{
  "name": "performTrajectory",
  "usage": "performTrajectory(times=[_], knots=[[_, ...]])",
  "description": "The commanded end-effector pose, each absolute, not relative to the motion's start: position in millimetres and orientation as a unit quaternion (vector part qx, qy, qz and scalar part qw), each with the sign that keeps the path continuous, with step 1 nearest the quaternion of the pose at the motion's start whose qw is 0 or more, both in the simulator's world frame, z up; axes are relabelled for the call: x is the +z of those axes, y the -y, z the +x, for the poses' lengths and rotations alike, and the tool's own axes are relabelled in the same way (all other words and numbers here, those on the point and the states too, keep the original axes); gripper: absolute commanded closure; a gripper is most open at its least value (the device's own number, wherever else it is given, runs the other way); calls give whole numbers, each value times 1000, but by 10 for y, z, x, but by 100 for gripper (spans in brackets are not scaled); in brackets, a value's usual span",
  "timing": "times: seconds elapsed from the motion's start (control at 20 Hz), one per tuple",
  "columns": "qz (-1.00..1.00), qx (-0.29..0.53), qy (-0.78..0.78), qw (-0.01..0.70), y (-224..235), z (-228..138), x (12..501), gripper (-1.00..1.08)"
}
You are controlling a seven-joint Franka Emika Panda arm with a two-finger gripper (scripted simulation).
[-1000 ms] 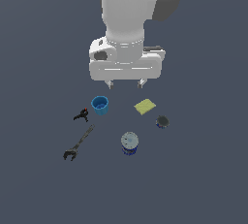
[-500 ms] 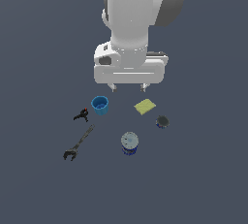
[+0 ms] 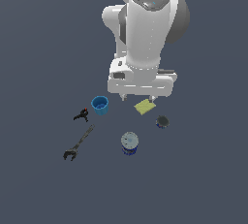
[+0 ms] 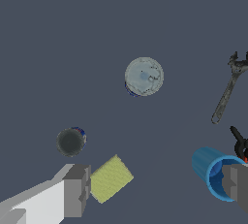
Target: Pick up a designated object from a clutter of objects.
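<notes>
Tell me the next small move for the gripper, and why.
Probably shift the gripper toward the exterior view's right, over the small dark-topped can: the open fingers now straddle the yellow block, and the can sits beside it, untouched.

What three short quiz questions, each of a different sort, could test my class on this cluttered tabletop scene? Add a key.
1. True or false: the gripper is shut on the small can.
2. Multiple choice: what lies nearest the clamp? A the blue cup; B the yellow block; C the tall can.
3. Fill in: the long dark tool beside the clamp is a ____.

Key
1. False: the jaws are open and hold nothing; the small can stands apart on the table.
2. A.
3. Wrench.
</notes>
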State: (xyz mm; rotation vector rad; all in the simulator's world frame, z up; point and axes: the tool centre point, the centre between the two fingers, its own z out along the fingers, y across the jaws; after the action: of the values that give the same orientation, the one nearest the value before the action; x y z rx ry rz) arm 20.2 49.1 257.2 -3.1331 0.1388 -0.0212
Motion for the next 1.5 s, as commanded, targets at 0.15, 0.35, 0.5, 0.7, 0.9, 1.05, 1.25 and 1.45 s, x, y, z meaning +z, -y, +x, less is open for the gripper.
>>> performTrajectory(times=[0.15,0.35,0.5,0.7,0.9,1.05,1.25,1.45], knots=[[-997,-6,-82,-1,-784,221,2207,-92],[-994,-5,-110,-2,-1006,207,1933,-92],[-991,-5,-130,-3,-1172,181,1727,-92],[-987,-4,-158,-3,-1394,125,1454,-92],[-983,-4,-184,-3,-1609,46,1188,-92],[-980,-3,-201,-2,-1745,-17,1018,-92],[-976,-2,-219,-1,-1885,-93,842,-92],[-973,-1,-231,-1,-1981,-152,720,-92]])
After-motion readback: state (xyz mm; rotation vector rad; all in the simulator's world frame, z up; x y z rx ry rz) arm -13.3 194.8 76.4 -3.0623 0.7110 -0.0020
